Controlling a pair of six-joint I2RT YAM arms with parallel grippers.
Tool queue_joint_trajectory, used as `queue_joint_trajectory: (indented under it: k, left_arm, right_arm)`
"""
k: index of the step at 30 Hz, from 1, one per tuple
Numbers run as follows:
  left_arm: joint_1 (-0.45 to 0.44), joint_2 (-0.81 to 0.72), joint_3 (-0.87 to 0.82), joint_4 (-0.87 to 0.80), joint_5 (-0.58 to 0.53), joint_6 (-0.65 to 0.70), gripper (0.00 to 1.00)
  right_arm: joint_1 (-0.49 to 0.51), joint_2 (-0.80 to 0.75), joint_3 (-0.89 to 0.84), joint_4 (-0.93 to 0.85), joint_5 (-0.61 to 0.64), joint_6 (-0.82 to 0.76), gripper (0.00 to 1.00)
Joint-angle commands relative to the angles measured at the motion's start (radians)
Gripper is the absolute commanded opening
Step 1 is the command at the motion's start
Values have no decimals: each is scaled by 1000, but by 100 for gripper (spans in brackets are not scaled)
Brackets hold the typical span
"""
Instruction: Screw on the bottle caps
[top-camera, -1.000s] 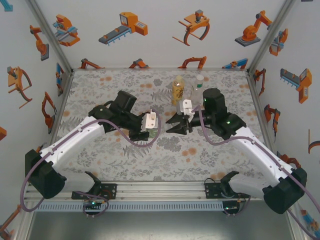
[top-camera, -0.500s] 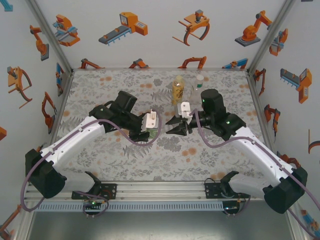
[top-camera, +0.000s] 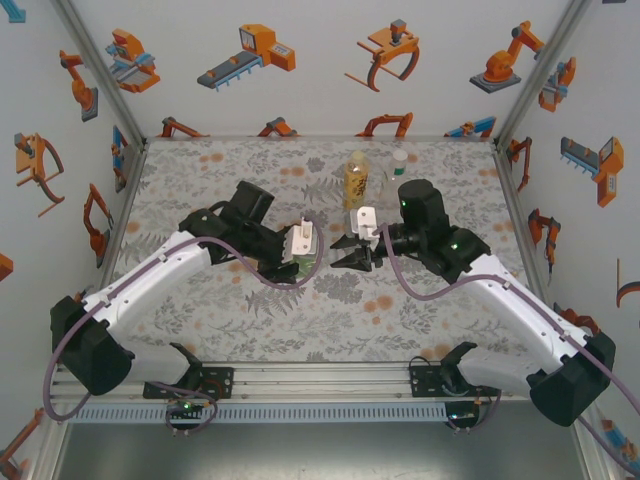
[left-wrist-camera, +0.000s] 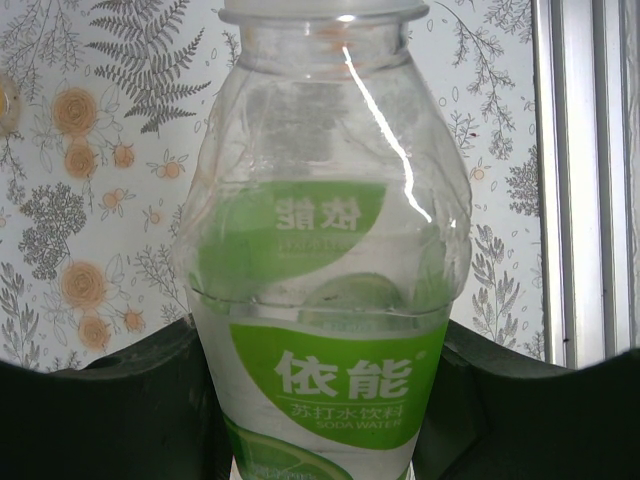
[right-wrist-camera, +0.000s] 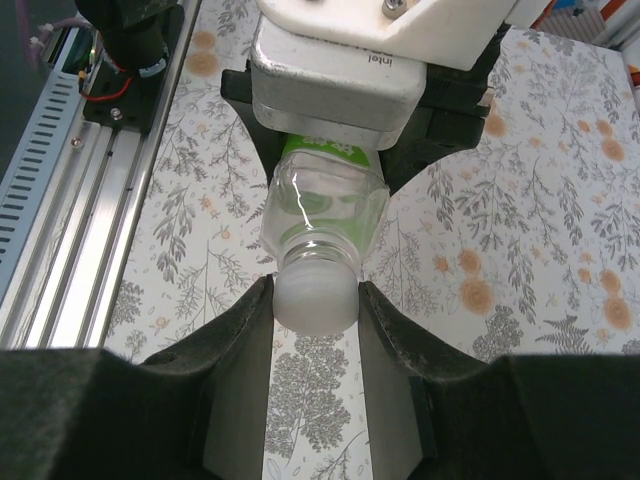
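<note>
Left claw (top-camera: 296, 252) clenched around the green-labelled bottle (left-wrist-camera: 325, 300) at frame centre, bracing it with its neck toward the right claw (top-camera: 351, 255). The right claw grasps the pale cap (right-wrist-camera: 315, 290) seated on that neck, evidently for twisting. Amber bottle (top-camera: 356, 180) and colourless bottle (top-camera: 397, 172) stand apart, upper centre.

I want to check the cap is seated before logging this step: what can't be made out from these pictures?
Right wrist view: the threads under the white cap, hidden by its skirt and the right gripper shut on it.
Left wrist view: the base of the green-label bottle, cut off by the lower edge.
Top external view: whether the amber bottle and the colourless bottle are capped; too small.
</note>
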Motion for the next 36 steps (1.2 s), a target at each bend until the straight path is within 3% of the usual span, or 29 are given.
queue_joint_trajectory:
  k: [1, 16, 36]
  left_arm:
    - [0, 10, 31, 12, 44, -11, 0]
    - [-4, 30, 53, -30, 85, 2, 0]
    - [25, -59, -4, 43, 202, 44, 0]
  right_arm:
    - [26, -6, 48, -43, 0, -42, 0]
    - [83, 41, 140, -232, 46, -176, 0]
    - [88, -34, 51, -112, -21, -135, 0]
